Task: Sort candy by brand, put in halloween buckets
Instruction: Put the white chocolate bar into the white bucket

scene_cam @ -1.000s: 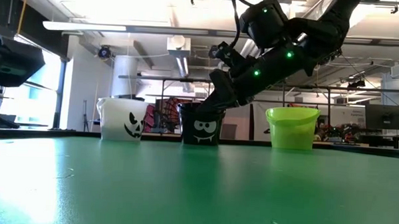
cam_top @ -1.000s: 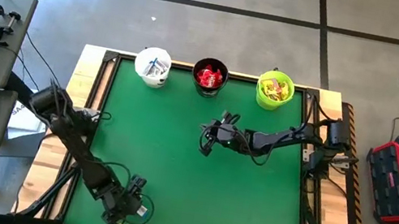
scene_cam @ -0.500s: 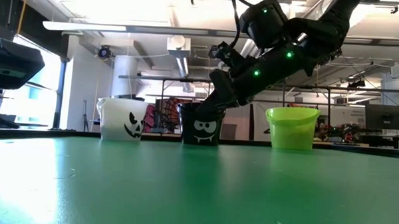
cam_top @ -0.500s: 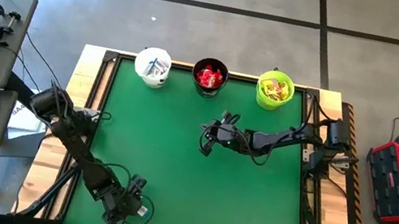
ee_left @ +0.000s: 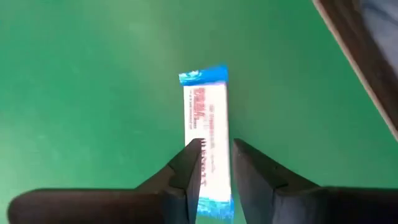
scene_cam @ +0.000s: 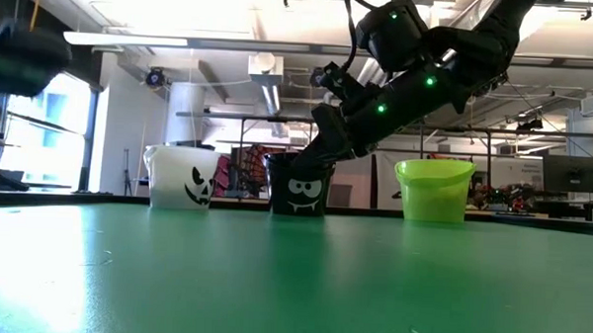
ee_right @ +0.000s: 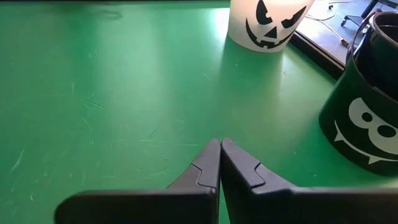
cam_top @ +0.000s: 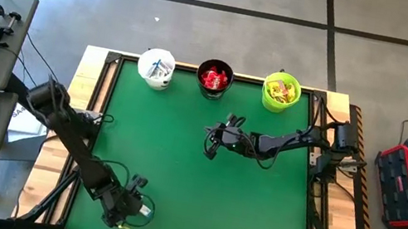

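- Green table [cam_top: 256, 200]: near-left corner partly hidden under the left arm in the high view.
- Buckets in the far row: white [cam_top: 156, 67], black [cam_top: 214, 78], lime [cam_top: 281, 92], each holding candy; the black one is cut off in the right wrist view.
- Right gripper [cam_top: 211, 143]: mid-table, fingers pressed together, empty.
- Left gripper [ee_left: 216, 163]: fingers straddle a white-and-blue bar [ee_left: 208, 121], narrower than a second ago; contact uncertain.

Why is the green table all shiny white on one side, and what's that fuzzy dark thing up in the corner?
Low view: bright window light glares off the table, washing it pale there. The fuzzy dark shape in the upper corner is smeared; what it is cannot be told. The white bucket and black bucket look sharp. Left wrist view: the candy bar shows blurred.
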`<control>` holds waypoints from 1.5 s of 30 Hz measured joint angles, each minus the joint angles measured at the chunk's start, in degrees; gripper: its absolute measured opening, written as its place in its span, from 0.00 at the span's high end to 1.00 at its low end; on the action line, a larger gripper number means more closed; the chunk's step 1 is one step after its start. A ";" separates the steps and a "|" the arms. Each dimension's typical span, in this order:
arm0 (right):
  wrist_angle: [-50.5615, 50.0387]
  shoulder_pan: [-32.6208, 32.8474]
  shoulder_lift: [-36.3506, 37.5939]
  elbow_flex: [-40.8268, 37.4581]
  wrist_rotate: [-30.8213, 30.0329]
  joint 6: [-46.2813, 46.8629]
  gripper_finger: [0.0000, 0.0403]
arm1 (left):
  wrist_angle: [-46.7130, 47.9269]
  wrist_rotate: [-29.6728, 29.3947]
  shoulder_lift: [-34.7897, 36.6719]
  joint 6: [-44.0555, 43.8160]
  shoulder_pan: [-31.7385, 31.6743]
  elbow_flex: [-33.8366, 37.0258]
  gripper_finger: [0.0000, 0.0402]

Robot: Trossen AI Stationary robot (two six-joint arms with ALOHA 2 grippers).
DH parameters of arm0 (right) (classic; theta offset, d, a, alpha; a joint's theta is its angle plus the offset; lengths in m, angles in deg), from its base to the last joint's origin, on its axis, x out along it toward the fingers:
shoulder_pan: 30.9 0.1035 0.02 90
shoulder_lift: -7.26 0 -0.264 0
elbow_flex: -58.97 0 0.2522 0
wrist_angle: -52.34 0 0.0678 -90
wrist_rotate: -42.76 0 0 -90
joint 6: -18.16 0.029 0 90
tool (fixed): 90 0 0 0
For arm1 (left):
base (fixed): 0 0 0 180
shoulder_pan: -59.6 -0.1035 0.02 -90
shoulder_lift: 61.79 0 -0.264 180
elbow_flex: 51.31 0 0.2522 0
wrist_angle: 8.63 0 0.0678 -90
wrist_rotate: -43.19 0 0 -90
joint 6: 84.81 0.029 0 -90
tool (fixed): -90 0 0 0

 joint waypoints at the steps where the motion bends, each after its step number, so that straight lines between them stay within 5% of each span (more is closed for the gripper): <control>1: 0.00 0.00 0.00 0.00 0.00 0.01 1.00 | 0.44 -0.48 1.00 0.02 -0.02 -0.04 0.81; 8: 0.02 0.00 -0.02 0.00 0.01 -0.28 1.00 | 3.60 -4.16 7.17 -1.68 -1.37 -0.06 0.86; 14: 0.00 0.20 -0.02 0.00 0.02 -0.90 1.00 | 0.72 -3.50 4.92 0.11 -1.83 -0.10 0.88; 19: -0.13 0.69 -0.02 0.00 0.04 -1.55 1.00 | -3.20 -3.28 1.89 5.00 -3.70 -0.10 0.80; 27: -1.68 1.14 -0.02 0.00 0.33 -1.54 1.00 | -4.58 5.72 0.21 0.52 -6.45 -0.15 0.63; 37: -2.69 1.14 -0.04 0.00 0.31 -1.53 1.00 | -5.79 5.37 -3.66 0.48 -4.44 -0.15 0.46; 45: -2.67 1.14 -0.04 0.00 0.28 -1.53 1.00 | -1.66 -0.47 -4.85 2.85 -2.95 -0.19 0.44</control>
